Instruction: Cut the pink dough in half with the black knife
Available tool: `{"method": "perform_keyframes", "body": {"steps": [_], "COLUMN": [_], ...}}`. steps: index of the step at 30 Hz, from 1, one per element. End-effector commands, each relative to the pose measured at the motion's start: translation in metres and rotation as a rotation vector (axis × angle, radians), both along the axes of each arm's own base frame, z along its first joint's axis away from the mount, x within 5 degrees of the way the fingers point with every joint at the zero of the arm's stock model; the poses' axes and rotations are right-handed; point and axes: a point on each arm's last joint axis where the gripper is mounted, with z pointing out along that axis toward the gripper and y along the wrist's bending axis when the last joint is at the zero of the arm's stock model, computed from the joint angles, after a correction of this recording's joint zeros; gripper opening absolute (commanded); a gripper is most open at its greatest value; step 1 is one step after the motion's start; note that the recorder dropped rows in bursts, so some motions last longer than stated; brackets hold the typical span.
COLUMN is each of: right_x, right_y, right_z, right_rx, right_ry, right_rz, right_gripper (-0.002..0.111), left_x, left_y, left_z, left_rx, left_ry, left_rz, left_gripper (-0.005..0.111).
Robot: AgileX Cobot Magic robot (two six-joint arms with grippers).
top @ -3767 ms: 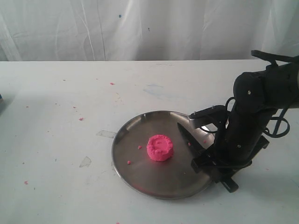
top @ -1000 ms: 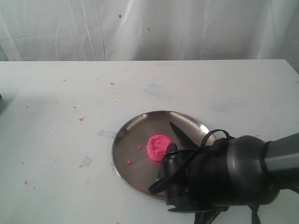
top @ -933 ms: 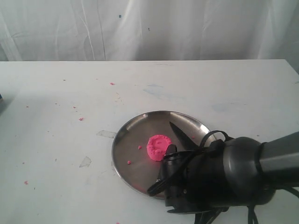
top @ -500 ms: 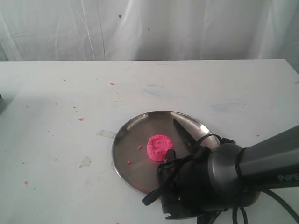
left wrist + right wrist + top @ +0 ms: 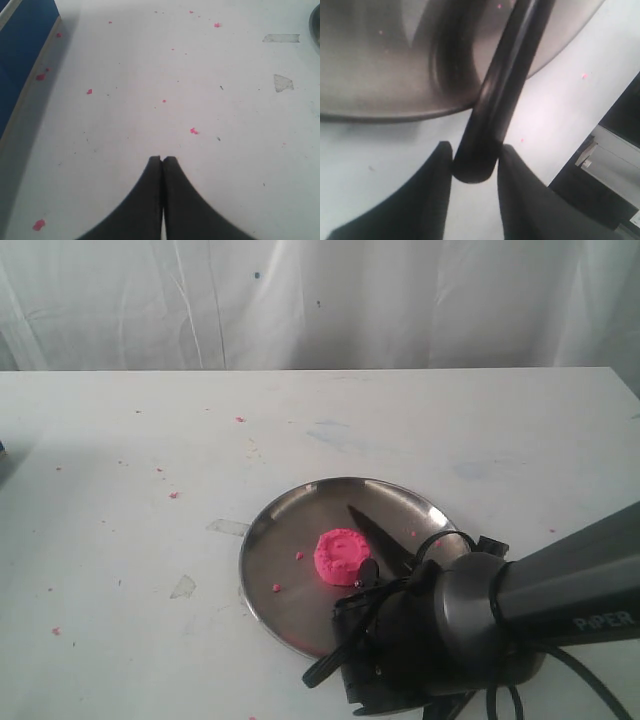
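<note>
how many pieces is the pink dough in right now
1: the pink dough sits whole on the steel plate, just left of the black knife blade; the right arm hides the plate's near-right part.

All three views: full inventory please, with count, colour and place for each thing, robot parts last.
pink dough: 1, bright pink, whole, middle of the plate
black knife: 1, black, blade over the plate beside the dough
steel plate: 1, silver, on the table
pink crumbs: many, pink, scattered on table and plate
table: 1, white
blue object: 1, blue, table edge, left wrist view
left claw: 1, black, shut, empty
right claw: 1, black, gripping the knife handle
</note>
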Motion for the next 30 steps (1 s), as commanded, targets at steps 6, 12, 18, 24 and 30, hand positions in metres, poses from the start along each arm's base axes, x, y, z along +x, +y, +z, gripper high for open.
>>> {"method": "perform_keyframes", "body": {"steps": [6, 12, 18, 24, 30], "right_x": [0.0, 0.0, 0.004, 0.004, 0.007], "right_y": [-0.001, -0.004, -0.008, -0.007, -0.007], "right_z": [0.0, 0.002, 0.009, 0.016, 0.034], "right_rx": [-0.015, -0.048, -0.121, -0.073, 0.16], "right_ry": [-0.012, -0.022, -0.08, -0.096, -0.083], "right_rz": [-0.008, -0.022, -0.011, -0.013, -0.04], "right_gripper": [0.001, 0.0, 0.0, 0.0, 0.0], "left_x": [-0.001, -0.001, -0.001, -0.001, -0.001], "left_y": [0.0, 0.0, 0.0, 0.0, 0.0], "left_z": [-0.003, -0.003, -0.003, -0.003, -0.003], "left_rx": [-0.004, -0.004, -0.004, -0.004, -0.004], "left_ry": [0.019, 0.019, 0.019, 0.019, 0.019], "left_rz": [0.003, 0.003, 0.003, 0.003, 0.003], "left_gripper": [0.0, 0.0, 0.0, 0.0, 0.0]}}
